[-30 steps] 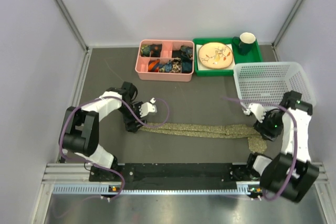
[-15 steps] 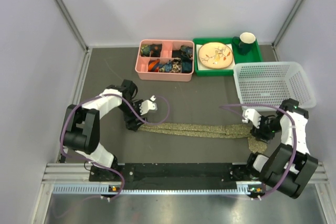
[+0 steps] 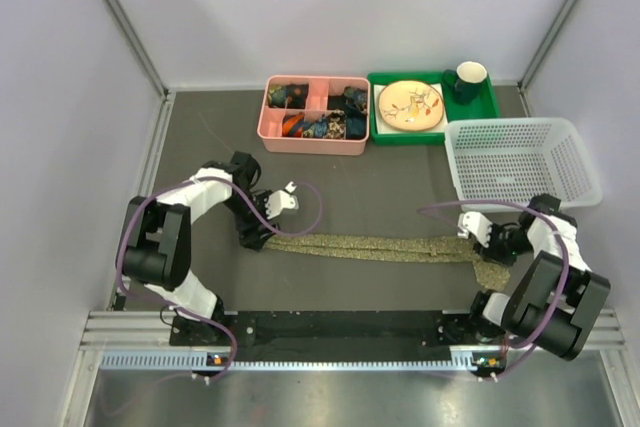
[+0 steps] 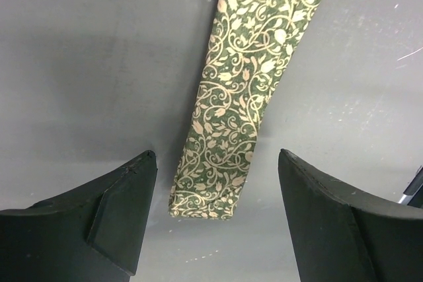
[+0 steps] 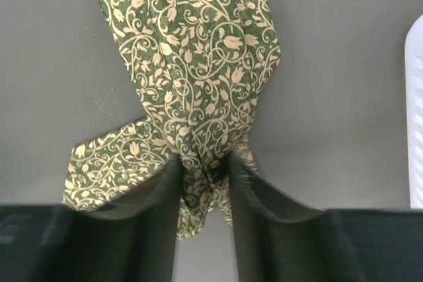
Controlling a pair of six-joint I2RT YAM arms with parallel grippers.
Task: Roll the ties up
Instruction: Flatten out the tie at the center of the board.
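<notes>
One tie (image 3: 380, 246) lies stretched left to right across the dark table. It is olive-green with a pale vine pattern. Its narrow end (image 4: 215, 189) lies flat between the open fingers of my left gripper (image 4: 215, 229), which hovers over it without touching; in the top view that gripper (image 3: 250, 235) is at the tie's left tip. My right gripper (image 5: 201, 183) is shut on the bunched wide end of the tie (image 5: 192, 84); in the top view it (image 3: 492, 252) sits at the tie's right end, where the fabric folds back toward me.
A white mesh basket (image 3: 520, 159) stands just behind the right arm. At the back are a pink compartment box (image 3: 314, 115) with small items and a green tray (image 3: 432, 107) holding a plate and a dark mug (image 3: 468, 79). Grey walls enclose the table.
The right arm has come down and slightly left, its gripper closing on the wide end. The left arm has barely moved.
</notes>
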